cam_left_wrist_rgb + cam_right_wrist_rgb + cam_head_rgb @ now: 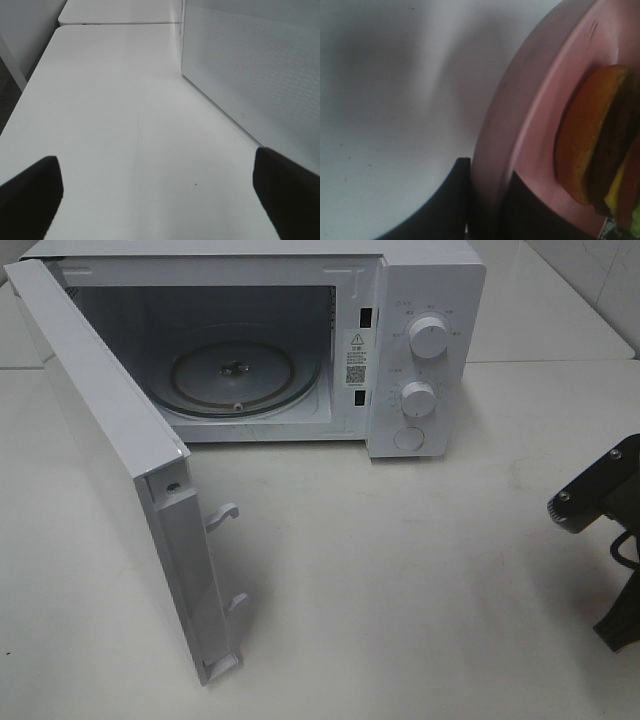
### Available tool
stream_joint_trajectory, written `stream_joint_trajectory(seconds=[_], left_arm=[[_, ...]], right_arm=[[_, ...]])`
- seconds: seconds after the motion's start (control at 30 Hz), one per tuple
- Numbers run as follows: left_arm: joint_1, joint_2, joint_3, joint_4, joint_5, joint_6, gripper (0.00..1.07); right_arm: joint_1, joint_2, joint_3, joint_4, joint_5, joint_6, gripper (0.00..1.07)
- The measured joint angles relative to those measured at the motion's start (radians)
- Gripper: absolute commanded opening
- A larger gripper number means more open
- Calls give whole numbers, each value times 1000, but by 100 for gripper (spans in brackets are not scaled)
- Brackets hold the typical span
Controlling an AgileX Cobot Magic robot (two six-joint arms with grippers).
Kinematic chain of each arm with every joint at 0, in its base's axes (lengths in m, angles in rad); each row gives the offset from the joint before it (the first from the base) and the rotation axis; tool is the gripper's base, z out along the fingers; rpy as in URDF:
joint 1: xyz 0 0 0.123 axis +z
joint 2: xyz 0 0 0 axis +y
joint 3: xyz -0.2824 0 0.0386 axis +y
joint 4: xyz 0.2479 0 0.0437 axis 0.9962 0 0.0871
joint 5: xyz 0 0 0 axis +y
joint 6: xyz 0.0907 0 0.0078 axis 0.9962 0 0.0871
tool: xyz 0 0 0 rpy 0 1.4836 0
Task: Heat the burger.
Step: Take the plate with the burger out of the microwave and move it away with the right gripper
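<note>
In the right wrist view the burger point(592, 135), showing a brown bun, dark patty and a bit of yellow cheese, rests on a pink plate point(540, 100). My right gripper point(487, 169) is shut on the plate's rim, one finger on each side. In the high view only part of the right arm point(598, 502) shows at the right edge, and the burger and plate are out of that view. The left gripper point(155, 167) is open over bare table, with nothing between its fingers point(30, 192).
The white microwave point(425, 350) stands at the back with its door point(110, 440) swung wide open toward the front left. Its glass turntable point(235, 375) has nothing on it. The left wrist view shows the door's perforated panel point(255, 65) close beside the left gripper.
</note>
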Motion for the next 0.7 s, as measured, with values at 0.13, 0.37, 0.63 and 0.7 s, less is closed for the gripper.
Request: stream_joint_trajectory(seconds=[0.13, 0.37, 0.63, 0.7], left_arm=[[0, 0, 0, 0, 0, 0, 98], [0, 0, 0, 0, 0, 0, 98], [0, 0, 0, 0, 0, 0, 98], [0, 0, 0, 0, 0, 0, 98]], right_arm=[[0, 48, -1, -12, -46, 39, 2], [0, 191, -3, -64, -99, 185, 3], [0, 325, -5, -179, -103, 384, 6], [0, 337, -5, -194, -105, 401, 7]])
